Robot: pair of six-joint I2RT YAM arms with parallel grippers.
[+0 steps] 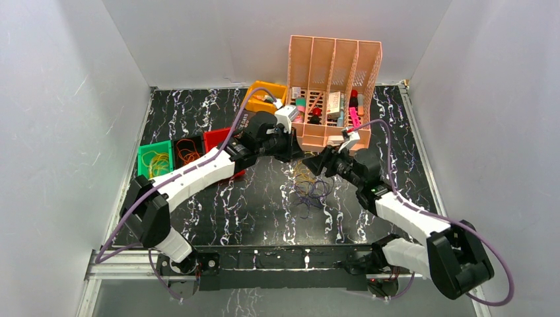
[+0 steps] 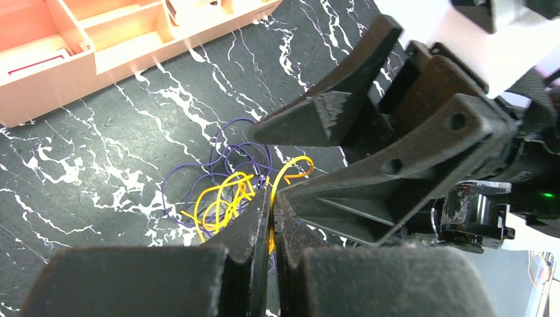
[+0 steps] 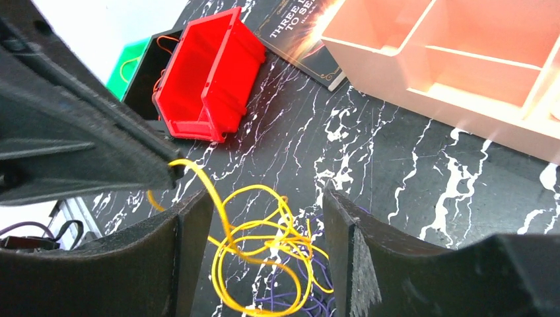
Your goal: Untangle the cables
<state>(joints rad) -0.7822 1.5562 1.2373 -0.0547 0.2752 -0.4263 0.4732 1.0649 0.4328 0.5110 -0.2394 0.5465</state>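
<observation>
Yellow cable [image 3: 261, 241], hair-fine and limp, tangles with the purple cable [image 2: 191, 173] on the marbled table [image 1: 251, 198] between our arms; our left gripper [image 2: 271, 198] pinches one yellow strand, our right gripper [image 3: 267, 195] gapes astride the loops, where we would grasp.

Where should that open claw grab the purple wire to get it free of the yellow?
Probably an outer loop of the purple cable, from above: it sprawls flat on the table past the yellow cable, which the left gripper pinches.
</observation>
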